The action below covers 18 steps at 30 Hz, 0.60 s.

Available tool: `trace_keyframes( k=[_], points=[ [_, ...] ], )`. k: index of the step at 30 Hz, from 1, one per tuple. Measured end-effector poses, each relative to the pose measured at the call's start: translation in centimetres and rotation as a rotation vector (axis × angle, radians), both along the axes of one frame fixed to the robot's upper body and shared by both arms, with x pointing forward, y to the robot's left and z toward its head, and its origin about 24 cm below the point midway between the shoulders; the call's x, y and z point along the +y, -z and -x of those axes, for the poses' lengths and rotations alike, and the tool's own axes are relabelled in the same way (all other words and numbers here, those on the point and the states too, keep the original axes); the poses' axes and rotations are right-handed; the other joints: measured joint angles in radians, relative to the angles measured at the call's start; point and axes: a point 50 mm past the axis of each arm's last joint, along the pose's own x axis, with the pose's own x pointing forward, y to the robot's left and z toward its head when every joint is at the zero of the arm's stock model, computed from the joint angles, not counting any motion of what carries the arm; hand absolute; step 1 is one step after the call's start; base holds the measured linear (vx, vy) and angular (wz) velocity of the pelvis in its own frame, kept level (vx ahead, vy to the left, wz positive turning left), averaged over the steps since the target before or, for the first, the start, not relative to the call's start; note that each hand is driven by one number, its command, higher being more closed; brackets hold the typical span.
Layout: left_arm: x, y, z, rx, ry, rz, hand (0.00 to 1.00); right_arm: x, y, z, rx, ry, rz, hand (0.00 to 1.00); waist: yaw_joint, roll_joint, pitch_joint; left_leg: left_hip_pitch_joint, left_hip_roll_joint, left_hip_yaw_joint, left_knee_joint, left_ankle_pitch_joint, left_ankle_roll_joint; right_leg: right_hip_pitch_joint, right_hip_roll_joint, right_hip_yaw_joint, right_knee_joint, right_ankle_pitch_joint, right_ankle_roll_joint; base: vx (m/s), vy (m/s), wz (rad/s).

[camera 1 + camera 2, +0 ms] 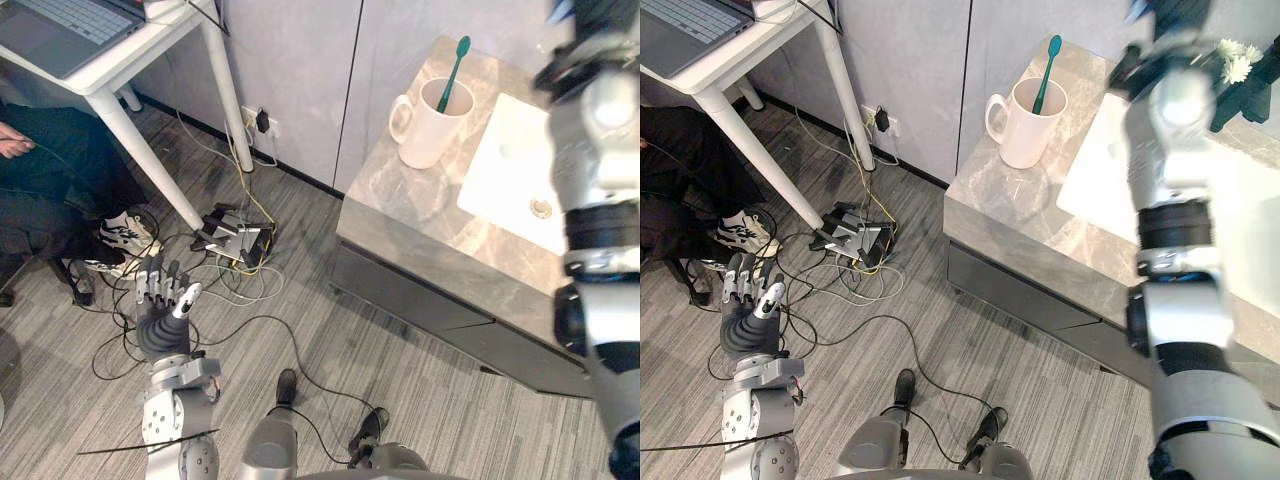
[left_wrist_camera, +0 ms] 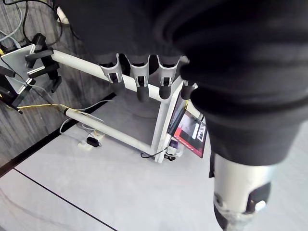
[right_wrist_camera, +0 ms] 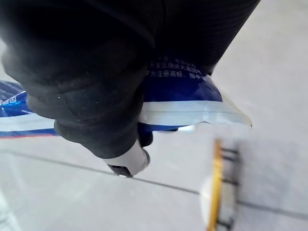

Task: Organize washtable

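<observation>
Right hand (image 3: 129, 162): clenched on a packet (image 3: 183, 96), blue and white with a clear sealed edge, pinched between the thumb and the dark-covered palm. The arm rises at the right of the scene, crossing in front of the basin (image 1: 510, 170).

Left hand (image 1: 163, 305): held low at the near left above the striped floor (image 1: 420, 400), fingers straight and relaxed, holding nothing.

Washtable (image 1: 400, 200): grey marbled top over a dark grey cabinet front, set against the far wall, right of centre.

Basin: white, rectangular, sunk in the right part of the top, with a round metal drain (image 1: 541, 208).

Mug (image 1: 430, 125): white, upright on the far left corner of the top, just left of the basin, handle turned left.

Toothbrush (image 1: 455, 70): green, standing in the mug, head up, leaning right.

Flowers (image 1: 1235, 55): white, at the far right behind the basin (their holder cannot be made out).

Silver plate with black brackets: on the floor left of the washtable, amid loose wires.

Desk (image 1: 150, 45): white, far left, with a laptop (image 1: 60, 25) on it.

Person: seated under the desk, one white shoe (image 1: 125, 232) on the floor.
</observation>
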Motion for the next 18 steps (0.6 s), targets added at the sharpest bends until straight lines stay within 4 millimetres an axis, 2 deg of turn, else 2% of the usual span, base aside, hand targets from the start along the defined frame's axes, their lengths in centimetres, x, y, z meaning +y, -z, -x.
trace_keyframes(
  k=[1, 2, 3, 4, 5, 7, 9, 13, 18],
  points=[
    [-0.1, 0.0, 0.0, 0.000, 0.009, -0.001, 0.00, 0.0, -1.3, 1.3, -0.052, 0.092, 0.084, 1.00, 0.000, -0.001, 0.000, 0.002, 0.001, -0.001, 0.000, 0.000, 0.000, 0.002, 0.001, -0.004, 0.000, 0.000, 0.000, 0.00, 0.000, 0.00],
    [-0.1, 0.1, -0.1, -0.001, 0.015, -0.003, 0.00, 0.0, -1.7, 1.8, -0.070, 0.133, 0.115, 1.00, 0.000, -0.001, 0.000, 0.003, 0.001, -0.001, 0.000, 0.000, 0.000, 0.004, 0.001, -0.005, 0.000, 0.000, 0.000, 0.00, 0.011, 0.05],
    [-0.2, 0.1, -0.1, -0.001, 0.026, -0.006, 0.00, -0.3, -2.0, 2.3, -0.090, 0.236, 0.179, 1.00, 0.000, -0.004, 0.000, 0.010, 0.000, -0.002, 0.000, 0.000, 0.000, 0.013, 0.001, -0.010, 0.000, -0.001, 0.001, -0.01, 0.014, 0.05],
    [-0.2, 0.1, -0.1, 0.000, 0.027, -0.006, 0.00, -0.3, -1.9, 2.3, -0.087, 0.257, 0.196, 1.00, 0.000, -0.004, 0.000, 0.011, 0.000, -0.002, 0.000, 0.000, 0.000, 0.014, 0.001, -0.010, 0.000, -0.001, 0.001, -0.01, 0.016, 0.05],
    [-0.2, 0.1, -0.1, -0.001, 0.032, -0.009, 0.00, -0.5, -1.7, 2.2, -0.070, 0.373, 0.291, 1.00, 0.002, -0.009, 0.000, 0.014, 0.000, -0.002, 0.000, 0.000, 0.000, 0.017, 0.004, -0.010, 0.001, -0.003, 0.004, -0.02, 0.009, 0.03],
    [-0.1, 0.2, 0.1, 0.001, 0.040, -0.015, 0.00, -0.6, -0.8, 1.7, -0.022, 0.577, 0.496, 1.00, 0.001, -0.018, -0.001, 0.012, 0.000, -0.002, -0.001, 0.002, 0.003, 0.017, 0.008, -0.013, 0.001, -0.003, 0.004, -0.02, 0.012, 0.03],
    [0.0, 0.5, 0.5, 0.013, 0.034, -0.018, 0.00, -1.4, 1.2, 0.7, 0.061, 0.761, 0.707, 1.00, 0.002, -0.037, -0.002, 0.010, 0.001, -0.004, -0.001, 0.002, 0.003, 0.017, 0.010, -0.015, 0.002, -0.004, 0.004, 0.00, 0.018, 0.04],
    [0.0, 0.6, 0.7, 0.017, 0.044, -0.027, 0.00, -3.2, 4.4, -0.6, 0.223, 0.925, 0.912, 1.00, 0.006, -0.054, -0.006, 0.000, -0.002, -0.013, -0.001, 0.008, 0.005, 0.012, 0.009, -0.019, 0.003, -0.003, 0.004, 0.02, 0.018, 0.08],
    [0.2, 0.6, 0.7, 0.017, 0.043, -0.035, 0.00, -3.8, 6.7, -1.6, 0.341, 1.012, 1.068, 1.00, 0.010, -0.062, -0.009, -0.003, -0.001, -0.012, 0.000, 0.008, 0.005, 0.009, 0.010, -0.018, 0.002, -0.003, 0.004, 0.02, 0.005, 0.00]
  ],
)
